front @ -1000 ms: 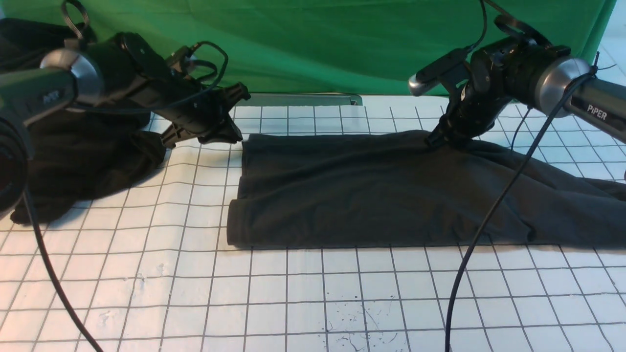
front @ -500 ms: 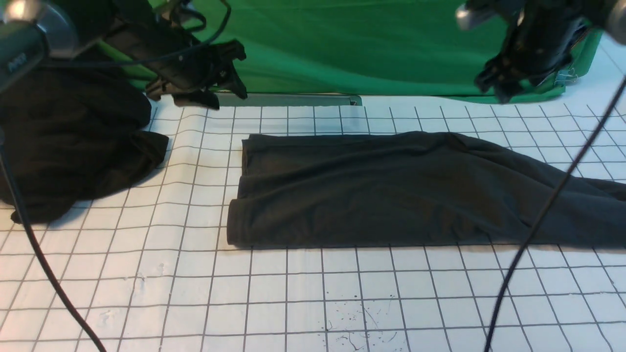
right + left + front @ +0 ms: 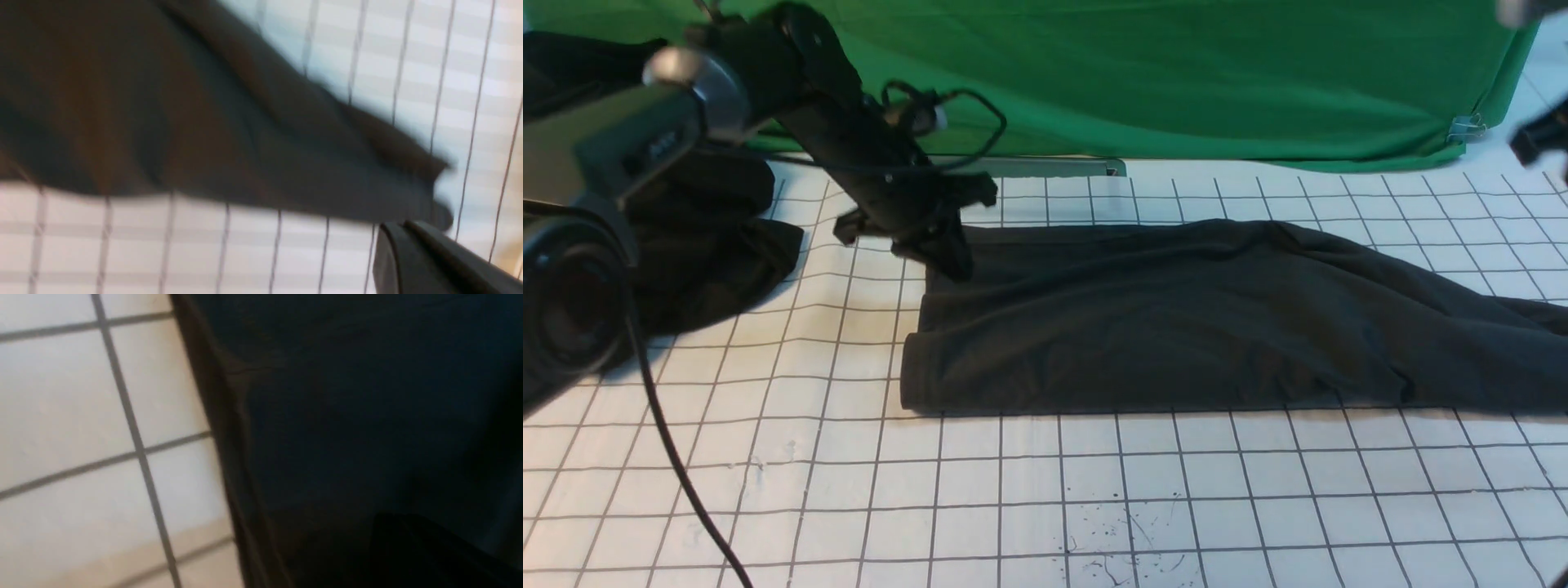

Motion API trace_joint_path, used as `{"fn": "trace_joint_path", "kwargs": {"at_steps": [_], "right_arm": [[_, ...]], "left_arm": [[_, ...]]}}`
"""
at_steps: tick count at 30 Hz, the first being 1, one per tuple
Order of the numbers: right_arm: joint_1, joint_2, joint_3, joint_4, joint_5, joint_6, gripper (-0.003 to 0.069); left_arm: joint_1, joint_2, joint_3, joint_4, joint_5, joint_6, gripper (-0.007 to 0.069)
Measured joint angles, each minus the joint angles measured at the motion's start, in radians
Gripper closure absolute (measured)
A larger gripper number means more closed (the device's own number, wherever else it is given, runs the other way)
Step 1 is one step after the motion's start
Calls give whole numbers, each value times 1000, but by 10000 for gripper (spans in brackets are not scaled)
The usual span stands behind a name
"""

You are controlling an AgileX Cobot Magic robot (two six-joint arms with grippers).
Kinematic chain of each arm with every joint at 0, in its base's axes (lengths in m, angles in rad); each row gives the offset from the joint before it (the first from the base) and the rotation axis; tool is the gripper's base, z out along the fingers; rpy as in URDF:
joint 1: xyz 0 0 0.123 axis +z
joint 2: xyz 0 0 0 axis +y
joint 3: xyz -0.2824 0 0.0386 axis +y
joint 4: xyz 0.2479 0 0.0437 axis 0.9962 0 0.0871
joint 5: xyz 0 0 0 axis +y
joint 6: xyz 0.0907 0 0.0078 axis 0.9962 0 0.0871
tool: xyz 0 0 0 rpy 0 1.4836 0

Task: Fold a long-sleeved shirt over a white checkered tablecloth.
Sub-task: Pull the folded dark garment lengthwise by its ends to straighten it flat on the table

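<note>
The long-sleeved shirt (image 3: 1176,318) lies banded across the white checkered tablecloth (image 3: 1013,490). Your left hand (image 3: 952,260), pressed together, sits at its far left corner. Your right hand (image 3: 1537,142), closed, hovers by the table's right edge.

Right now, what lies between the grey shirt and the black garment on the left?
Bare white checkered tablecloth, shown in the front view; the left arm crosses above its far end.

The white checkered tablecloth (image 3: 1094,490) lies bare before the long-sleeved shirt (image 3: 1176,327); a black garment (image 3: 711,261) blocks the left.
</note>
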Motion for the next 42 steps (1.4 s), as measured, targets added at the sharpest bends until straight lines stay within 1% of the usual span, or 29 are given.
{"fn": "trace_joint_path", "kwargs": {"at_steps": [3, 5, 7, 9, 11, 13, 14, 15, 16, 18, 24, 25, 30, 34, 40, 42], "right_arm": [[-60, -30, 117, 0, -13, 5, 664], [-99, -35, 175, 1, -40, 12, 664], [-150, -36, 234, 4, -90, 19, 664], [-187, -36, 262, 17, -129, 26, 664], [-235, -36, 283, 45, -173, 26, 662], [-262, -36, 294, 71, -202, 20, 652], [-294, -33, 303, 107, -236, 5, 626], [-297, -32, 303, 112, -240, 3, 626], [-320, -23, 302, 144, -275, -6, 579], [-342, 6, 302, 162, -329, -13, 501], [-391, 127, 302, 174, -466, 3, 316], [-405, 160, 302, 174, -490, 5, 300], [-424, 234, 302, 174, -503, 6, 289], [-426, 279, 302, 174, -481, 6, 287], [-426, 283, 275, 144, -365, 2, 280], [-427, 278, 212, 127, -273, 2, 260]], "left_arm": [[1, 51, -3, 2, -66, 2, 624], [3, 56, -7, 18, -157, 3, 624], [0, 64, -17, 68, -287, 2, 624], [-3, 70, -39, 114, -342, -11, 624], [-3, 76, -74, 157, -353, -35, 623], [-2, 77, -111, 178, -344, -48, 622], [1, 74, -157, 185, -323, -54, 622], [1, 73, -170, 185, -315, -54, 622], [2, 63, -226, 183, -276, -54, 622], [3, 44, -297, 170, -206, -54, 622], [3, 19, -411, 124, -55, -54, 622], [3, 19, -418, 114, -30, -54, 622], [3, 21, -419, 102, -2, -54, 622], [3, 26, -419, 95, 3, -54, 622], [3, 26, -419, 86, 11, -54, 622], [3, 26, -419, 80, 21, -54, 622]]}}
